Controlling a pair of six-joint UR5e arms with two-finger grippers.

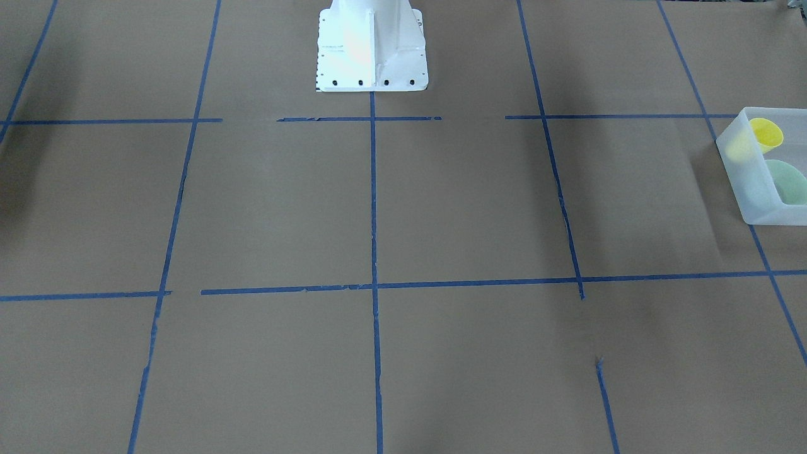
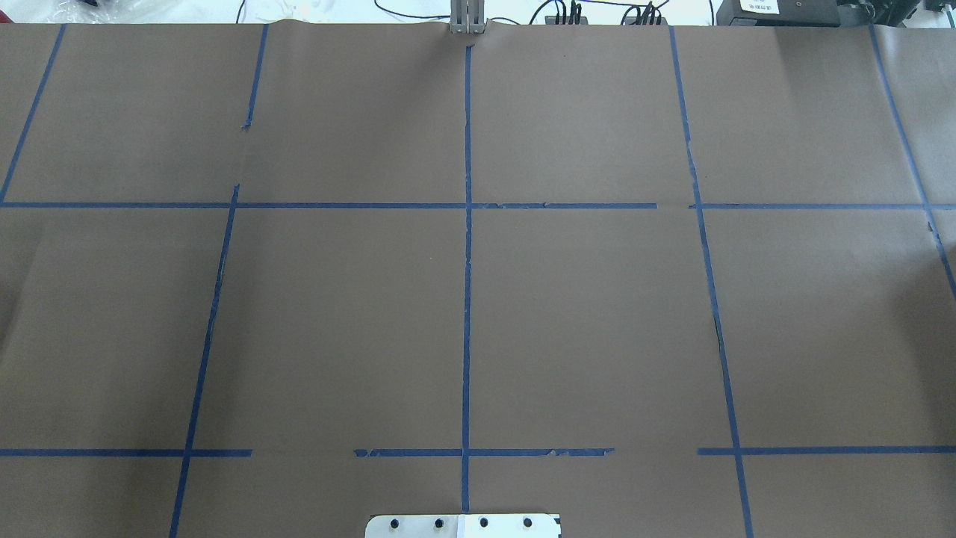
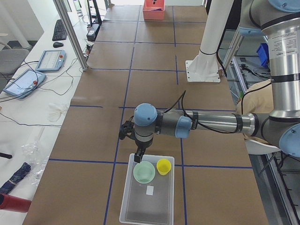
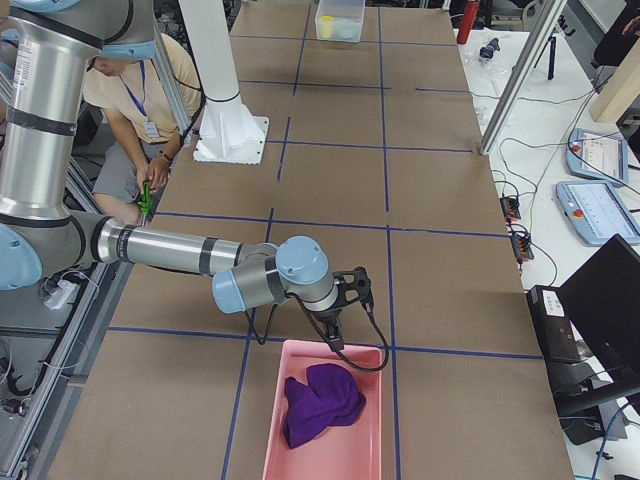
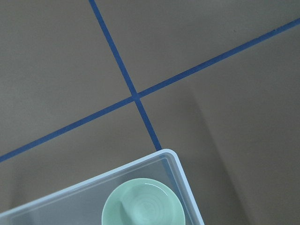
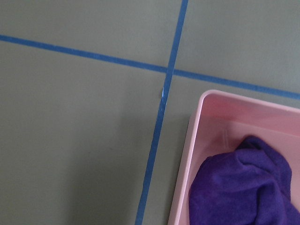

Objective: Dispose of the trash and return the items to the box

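Observation:
The frosted-white box (image 1: pixel 756 189) stands at the table's end on my left. The yellow cup (image 1: pixel 766 133) and the mint-green bowl (image 1: pixel 788 181) sit inside it. In the exterior left view the cup (image 3: pixel 163 166) and bowl (image 3: pixel 144 172) lie side by side at the box's (image 3: pixel 147 206) robot-side end, with a white label (image 3: pixel 149 190) in front of them. My left gripper (image 3: pixel 138 157) hangs just over that end, by the bowl; I cannot tell if it is open. The left wrist view shows the bowl (image 5: pixel 143 204) inside the box's corner (image 5: pixel 180 173). My right gripper (image 4: pixel 333 338) hovers at the edge of a pink bin; its state is unclear.
The pink bin (image 4: pixel 370 440) holds a purple cloth (image 4: pixel 320 400) at the table's right end; the right wrist view shows the bin's wall (image 6: pixel 197 136) and the cloth (image 6: pixel 243 187). The white robot base (image 1: pixel 372 47) stands mid-table. A person (image 4: pixel 130 90) sits behind the base.

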